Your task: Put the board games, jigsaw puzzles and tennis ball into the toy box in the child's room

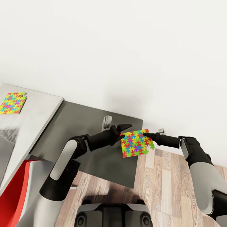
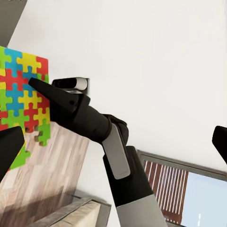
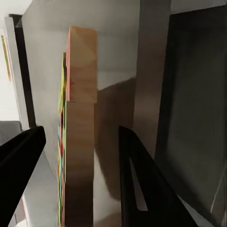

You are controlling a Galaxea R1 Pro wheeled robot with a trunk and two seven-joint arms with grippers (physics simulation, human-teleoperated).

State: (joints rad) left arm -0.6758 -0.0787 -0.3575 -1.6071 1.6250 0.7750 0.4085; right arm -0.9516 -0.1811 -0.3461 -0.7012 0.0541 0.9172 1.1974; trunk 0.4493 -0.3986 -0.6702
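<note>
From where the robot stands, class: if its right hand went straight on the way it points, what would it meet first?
The puzzle. The right hand points toward the left hand, and the slab lies flat between them over the table corner. The fingertip looks already at the slab's edge, though depth is uncertain.

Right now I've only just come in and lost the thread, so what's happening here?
The robot is working a jigsaw puzzle at the corner of the table's dark wing, where it overhangs the floor. The left gripper sits at the slab's left edge and the right gripper at its right. The right wrist view shows the slab edge-on between open fingers. A second puzzle lies on the light tabletop, untouched.
</note>
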